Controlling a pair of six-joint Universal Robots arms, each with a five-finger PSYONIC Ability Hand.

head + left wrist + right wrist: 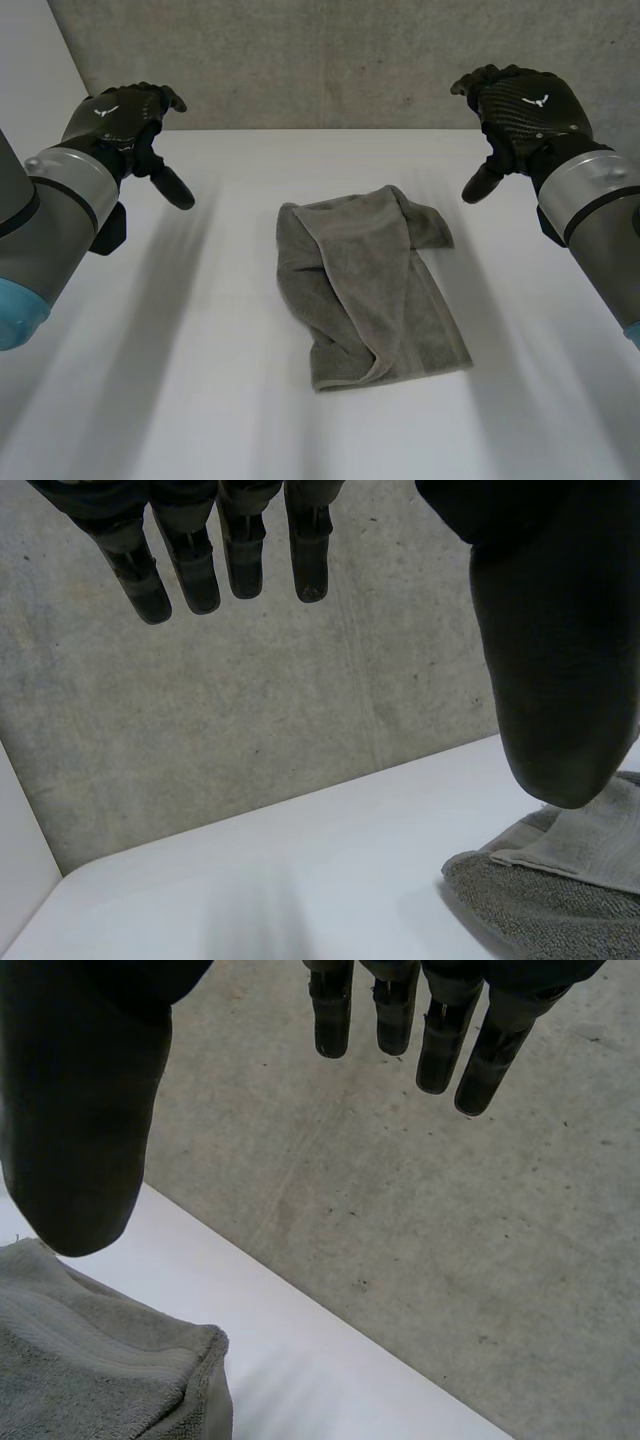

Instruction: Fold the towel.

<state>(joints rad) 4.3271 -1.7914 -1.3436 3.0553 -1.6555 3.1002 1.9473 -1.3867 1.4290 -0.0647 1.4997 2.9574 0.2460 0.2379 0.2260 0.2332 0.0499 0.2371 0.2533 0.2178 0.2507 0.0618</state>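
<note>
The table (190,400) is white and smooth, and its near part carries only soft shadows. The towel (365,290) lies about in the middle of it. The towel is grey and is loosely doubled lengthways, so that one layer lies over the other. Its near end is turned a little toward the right edge of the table. Its far end is wider and wrinkled, and one corner there sticks out to the right.

Farther than the towel, the two hands hang above the table, one at each side, and both are well apart from the cloth. The left hand (125,120) is over the left side, near the far edge. In the left wrist view its fingers (190,570) are straight and side by side, the thumb stands away from them, and nothing is between them. The right hand (525,105) is over the right side in the same pose. Its fingers (440,1050) are stretched, the thumb is spread, and it holds nothing.

Behind the far edge of the table stands a rough grey concrete wall (330,60) with small dark spots. At the left side a plain white panel (30,60) meets this wall.
</note>
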